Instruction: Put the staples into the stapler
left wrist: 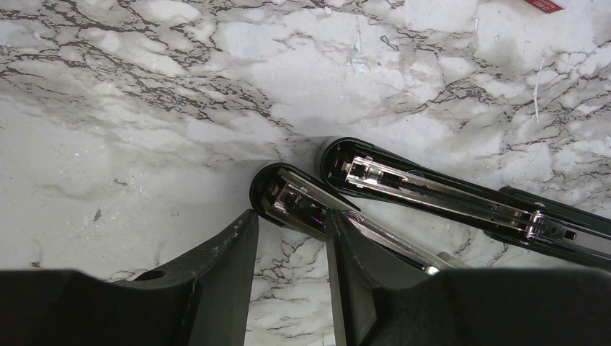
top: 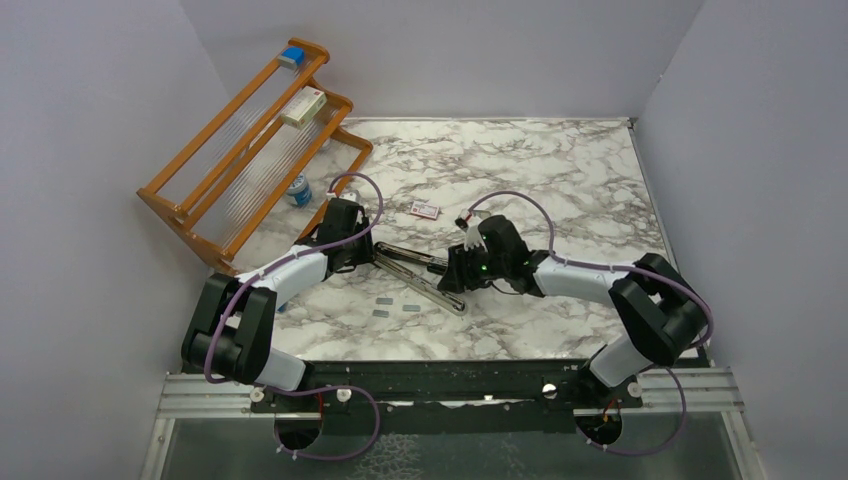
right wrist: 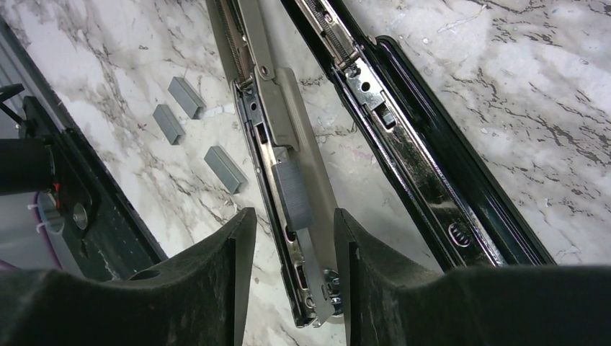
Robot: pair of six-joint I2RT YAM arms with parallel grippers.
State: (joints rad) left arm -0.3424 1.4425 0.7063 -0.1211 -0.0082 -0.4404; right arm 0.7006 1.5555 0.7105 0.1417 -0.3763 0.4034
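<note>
Two staplers lie side by side in a V at mid-table. Each has its own rail (right wrist: 259, 94). A grey strip of staples (right wrist: 292, 194) rests in the nearer one's rail near its free end. My right gripper (right wrist: 293, 214) is open and straddles that end of the rail, with a gap showing on both sides. Three loose staple strips (right wrist: 186, 97) lie on the marble left of the rail. My left gripper (left wrist: 290, 223) is open at the nearer stapler's hinge end (left wrist: 288, 198), with that end between its fingers. The red-and-white packet (top: 425, 210) lies behind the staplers.
A wooden rack (top: 250, 140) stands at the back left, holding a white box (top: 304, 106) and a blue block (top: 291, 56). A small can (top: 298, 190) stands under it. The table's black near edge (right wrist: 94, 209) runs just left of my right gripper.
</note>
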